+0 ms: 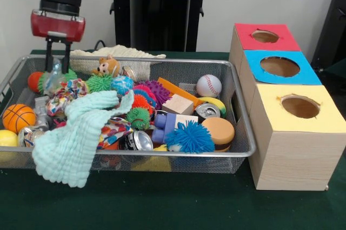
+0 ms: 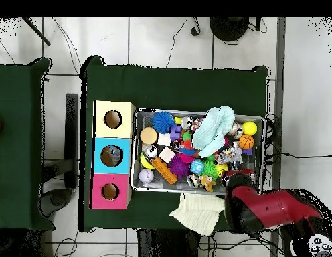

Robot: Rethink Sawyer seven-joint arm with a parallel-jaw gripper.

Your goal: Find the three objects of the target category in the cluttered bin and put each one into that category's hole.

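The wire-mesh bin [image 1: 162, 61] is full of toys and also shows in the overhead view [image 2: 136, 182]. My gripper [image 1: 58, 63] hangs over the bin's far left corner in the front view and is closed on an item. Its fingers stand on either side of the top of a see-through plastic bottle [image 1: 54, 78] that they hold over the clutter. In the overhead view the gripper [image 2: 230, 175] is at the bin's lower right, under the red arm. I cannot make out any other clear bottles in the pile.
Three wooden boxes with holes stand beside the bin: red [image 1: 265, 36], blue [image 1: 279, 66], yellow [image 1: 300, 106]. A teal cloth [image 1: 75, 133] hangs over the bin's front rim. Silver cans [image 1: 208, 111] [image 1: 138, 141], balls and spiky toys fill the bin. A white cloth [image 2: 195, 211] lies behind it.
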